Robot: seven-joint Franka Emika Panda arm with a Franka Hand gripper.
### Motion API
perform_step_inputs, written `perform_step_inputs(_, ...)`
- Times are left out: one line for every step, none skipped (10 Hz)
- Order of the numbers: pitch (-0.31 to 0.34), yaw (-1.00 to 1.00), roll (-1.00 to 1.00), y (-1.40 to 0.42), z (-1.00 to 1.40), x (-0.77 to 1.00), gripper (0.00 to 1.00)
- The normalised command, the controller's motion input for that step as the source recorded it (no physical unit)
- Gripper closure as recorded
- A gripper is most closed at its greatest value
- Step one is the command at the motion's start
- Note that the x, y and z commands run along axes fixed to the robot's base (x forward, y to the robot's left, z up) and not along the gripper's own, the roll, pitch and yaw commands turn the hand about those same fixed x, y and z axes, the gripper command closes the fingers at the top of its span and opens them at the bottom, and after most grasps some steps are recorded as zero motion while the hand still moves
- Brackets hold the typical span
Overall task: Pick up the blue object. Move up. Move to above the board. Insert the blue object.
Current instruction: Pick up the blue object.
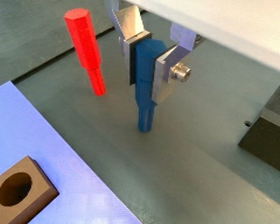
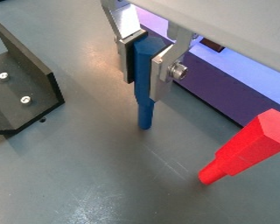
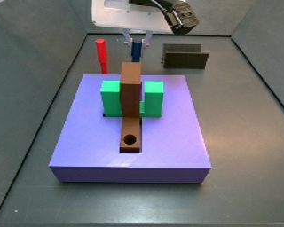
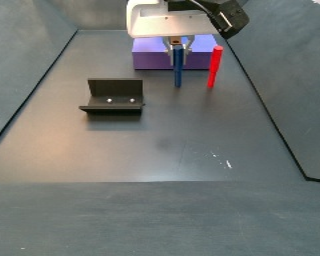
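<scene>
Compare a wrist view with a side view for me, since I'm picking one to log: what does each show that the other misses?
Only the wrist view shows in close-up the gripper plates closed on the blue peg, whose lower end meets the floor. Only the side view shows the whole board, the green block and the slab. Both show the red peg and fixture.

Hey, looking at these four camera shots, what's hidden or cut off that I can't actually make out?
- Blue peg: its upper part sits between the gripper fingers in both wrist views, so it is partly hidden.
- Blue peg in a side view: the upright brown block covers its lower end, so floor contact is unclear there.
- Board hole: only one corner of the board shows in a wrist view, cut by the edge.
- Fixture: cropped by the frame.
</scene>
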Motion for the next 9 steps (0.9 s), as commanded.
perform_step_inputs(0.0,0.0,0.0,0.0,0.0,0.0,1.0)
perform_step_inputs(0.0,0.0,0.0,0.0,0.0,0.0,1.0)
perform_step_inputs(0.0,0.0,0.0,0.0,0.0,0.0,1.0)
perform_step_inputs(0.0,0.0,0.0,0.0,0.0,0.0,1.0)
perform_step_inputs(0.0,0.0,0.0,0.0,0.0,0.0,1.0)
perform_step_inputs(0.0,0.0,0.0,0.0,0.0,0.0,1.0)
perform_step_inputs(0.0,0.0,0.0,0.0,0.0,0.0,1.0)
perform_step_inputs(0.0,0.0,0.0,0.0,0.0,0.0,1.0)
perform_step_inputs(0.0,0.0,0.0,0.0,0.0,0.0,1.0)
